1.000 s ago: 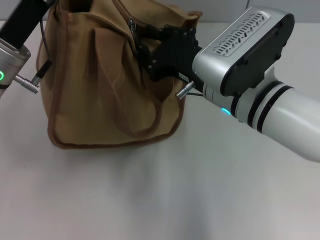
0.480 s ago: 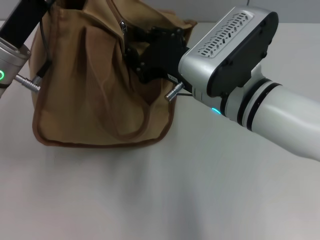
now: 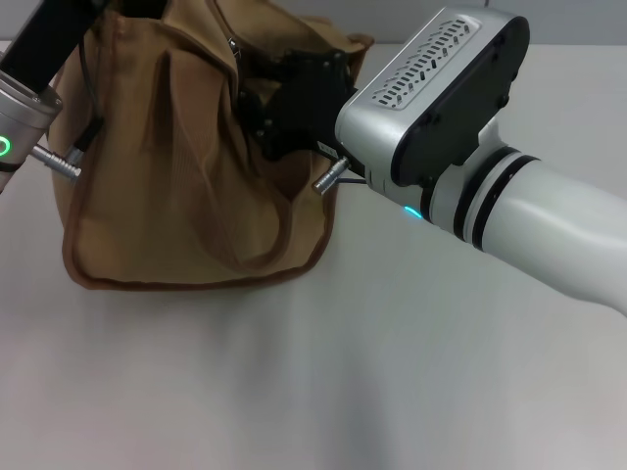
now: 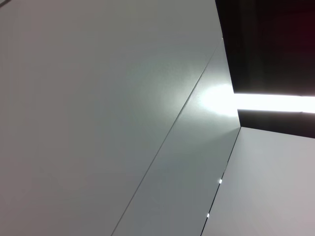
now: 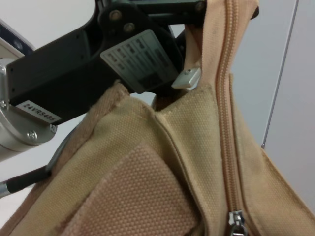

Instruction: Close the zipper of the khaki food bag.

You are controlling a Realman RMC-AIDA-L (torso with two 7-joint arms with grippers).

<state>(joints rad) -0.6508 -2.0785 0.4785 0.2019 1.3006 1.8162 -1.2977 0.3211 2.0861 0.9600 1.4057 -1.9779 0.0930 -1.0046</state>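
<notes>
The khaki food bag (image 3: 186,166) stands on the white table at the left in the head view. Its zipper (image 5: 225,113) runs along the top and looks joined from the far end down to the silver slider (image 5: 237,219), which also shows in the head view (image 3: 235,44). My right gripper (image 3: 263,106) is pressed against the bag's top just right of the slider, its fingertips hidden by fabric. My left gripper (image 5: 194,59) shows in the right wrist view, shut on the bag's fabric at the zipper's far end. The left arm (image 3: 29,88) is at the top left.
The white table (image 3: 294,372) spreads in front of and to the right of the bag. One loop handle (image 3: 265,225) hangs down the bag's front. The left wrist view shows only a pale wall and ceiling with a light strip (image 4: 266,102).
My right gripper has moved left along the bag's top, and the slider has moved left with it. The whole bag has slid a little to the left on the table.
</notes>
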